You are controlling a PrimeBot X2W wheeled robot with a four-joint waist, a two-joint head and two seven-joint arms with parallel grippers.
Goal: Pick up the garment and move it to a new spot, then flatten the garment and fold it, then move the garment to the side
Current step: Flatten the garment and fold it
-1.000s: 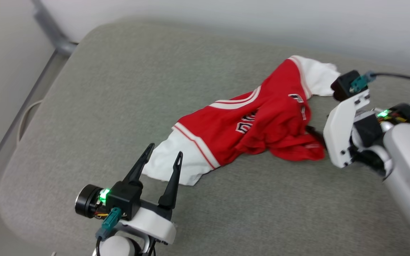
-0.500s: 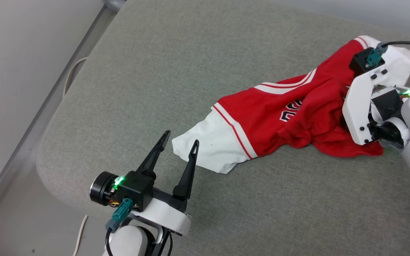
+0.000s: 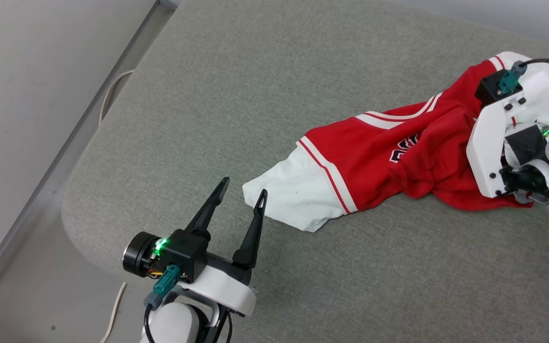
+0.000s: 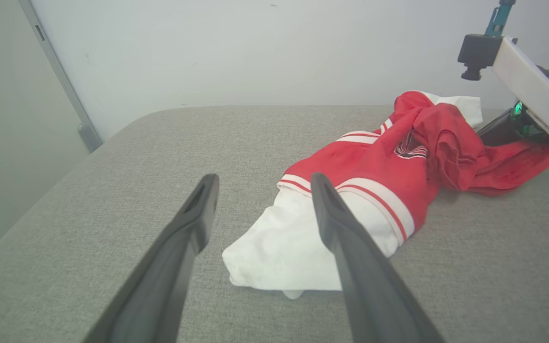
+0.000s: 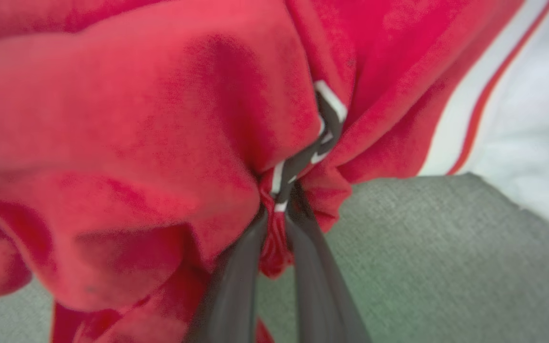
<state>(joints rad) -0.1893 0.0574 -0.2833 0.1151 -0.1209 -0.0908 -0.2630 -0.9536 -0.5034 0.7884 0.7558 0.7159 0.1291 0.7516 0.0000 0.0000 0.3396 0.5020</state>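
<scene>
Where the grey cushion (image 3: 255,95) spreads across the head view, the shirt (image 3: 379,162) lies bunched on its right part. On a fold of red cloth the right gripper (image 5: 278,209) is pinched tight; the left gripper (image 3: 243,186) stands spread, empty, just beside the white sleeve (image 3: 293,195).

The left gripper (image 3: 244,186) is held low at the lower left of the head view. Its two dark fingers (image 4: 188,238) are spread wide apart and pointed forward, with nothing clamped between them. The pale left forearm (image 3: 169,328) is seen rising from the bottom edge. The right gripper (image 5: 279,209) is angled in from the right, its white wrist bracket (image 3: 486,152) tipped downward. Its fingers are set almost together, pinched on a fold of the garment (image 5: 136,119).
</scene>
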